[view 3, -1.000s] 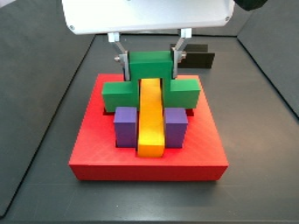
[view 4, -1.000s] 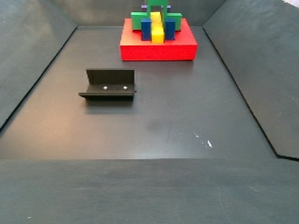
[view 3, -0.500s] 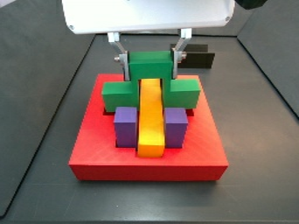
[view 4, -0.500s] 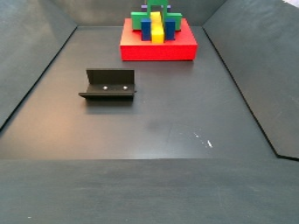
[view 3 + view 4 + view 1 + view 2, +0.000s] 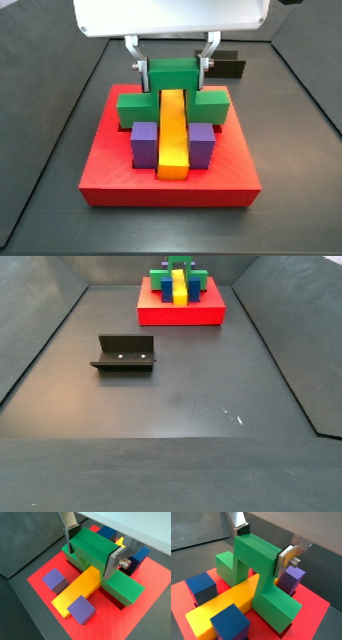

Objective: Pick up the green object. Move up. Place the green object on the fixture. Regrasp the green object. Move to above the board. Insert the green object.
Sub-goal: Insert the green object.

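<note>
The green object (image 5: 171,75) is held just above its slot in the red board (image 5: 160,185), its notch straddling the middle of the yellow bar (image 5: 174,135). My gripper (image 5: 171,70) hangs over the board's back half, shut on the green object's raised top. Both wrist views show a finger pad pressed to each side of that top: the gripper (image 5: 89,558) and green object (image 5: 93,549), and the gripper (image 5: 262,547) and green object (image 5: 254,554). The fixture (image 5: 124,353) stands alone on the dark floor, well away from the board (image 5: 181,314).
Two purple blocks (image 5: 143,140) (image 5: 201,140) flank the yellow bar's near end. Two blue blocks (image 5: 107,533) (image 5: 139,559) stand behind the green object. Dark walls (image 5: 40,336) enclose the floor on the sides and at the back.
</note>
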You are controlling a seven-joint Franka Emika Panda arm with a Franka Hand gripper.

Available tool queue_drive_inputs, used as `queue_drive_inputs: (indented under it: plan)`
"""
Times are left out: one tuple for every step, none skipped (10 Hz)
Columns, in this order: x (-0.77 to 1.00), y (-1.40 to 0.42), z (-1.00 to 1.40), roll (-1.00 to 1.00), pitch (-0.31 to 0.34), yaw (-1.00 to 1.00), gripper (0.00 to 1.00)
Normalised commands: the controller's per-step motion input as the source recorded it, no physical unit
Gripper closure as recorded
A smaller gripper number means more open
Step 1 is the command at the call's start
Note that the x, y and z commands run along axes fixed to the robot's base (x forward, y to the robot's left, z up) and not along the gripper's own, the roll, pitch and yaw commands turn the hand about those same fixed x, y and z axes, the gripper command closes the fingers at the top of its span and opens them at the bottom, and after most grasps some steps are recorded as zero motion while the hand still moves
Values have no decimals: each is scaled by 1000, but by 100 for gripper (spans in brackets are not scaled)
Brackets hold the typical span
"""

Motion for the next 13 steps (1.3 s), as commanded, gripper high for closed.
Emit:
queue_drive_inputs:
  plan:
    - [146,0,0,-351,99,-286,100]
    - [126,0,0,-317,70,-357,100]
    - [154,0,60,-226,80,-237,100]
    - [0,0,0,-14,0,0,100]
    - [40,0,0,-36,6,0,100]
    - [106,-11,0,-140,11,0,100]
    - [117,-9,0,-193,20,23,100]
    - [100,-20,0,-211,53,14,100]
    - [80,-71,0,-211,50,0,100]
    - [60,-183,0,-193,66,0,100]
    - [106,-49,-197,-191,59,0,100]
    - [60,0,-220,-110,59,0,100]
    - [117,143,-143,-81,99,-20,100]
